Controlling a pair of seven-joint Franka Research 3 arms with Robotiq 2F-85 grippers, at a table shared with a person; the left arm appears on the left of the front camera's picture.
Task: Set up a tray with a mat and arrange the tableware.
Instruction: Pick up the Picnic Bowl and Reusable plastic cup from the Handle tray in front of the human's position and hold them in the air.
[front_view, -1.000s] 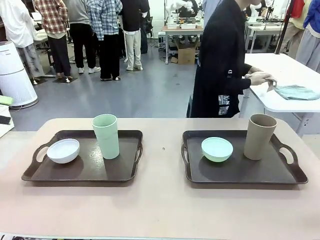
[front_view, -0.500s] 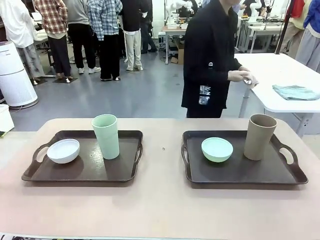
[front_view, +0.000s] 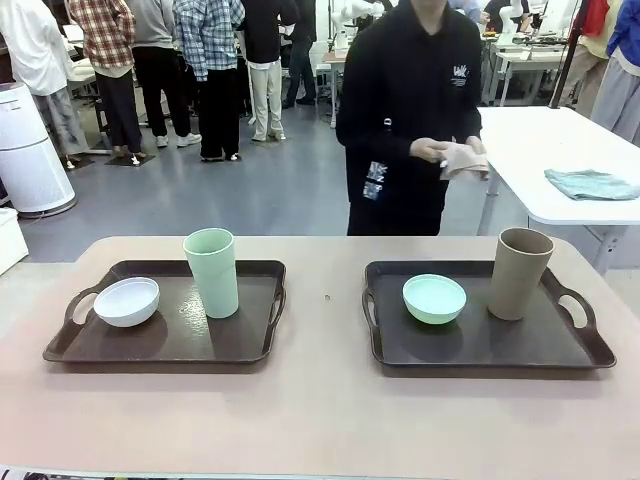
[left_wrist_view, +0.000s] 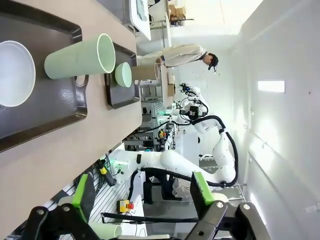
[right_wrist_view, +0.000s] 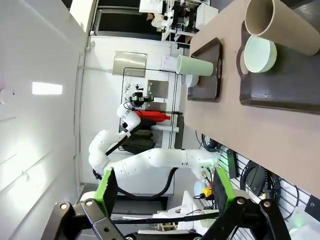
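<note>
While the left gripper (left_wrist_view: 141, 189) and right gripper (right_wrist_view: 165, 184) stand spread wide and empty, well apart from the tableware, the left tray (front_view: 160, 355) bears the mint green cup (front_view: 212, 272) beside the white bowl (front_view: 126, 301), and the right tray (front_view: 480, 355) the tan-brown cup (front_view: 519, 273) beside the mint green bowl (front_view: 434, 298).

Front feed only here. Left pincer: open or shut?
Observer: Left pincer is open, with nothing in it.
Operator: Right one?
Observer: Right pincer is open too, also holding nothing.
Operator: Anything inside the green cup? I can't see down it.
Observer: The left wrist view looks into the mouth of the green cup; the part of the inside that shows is bare.
</note>
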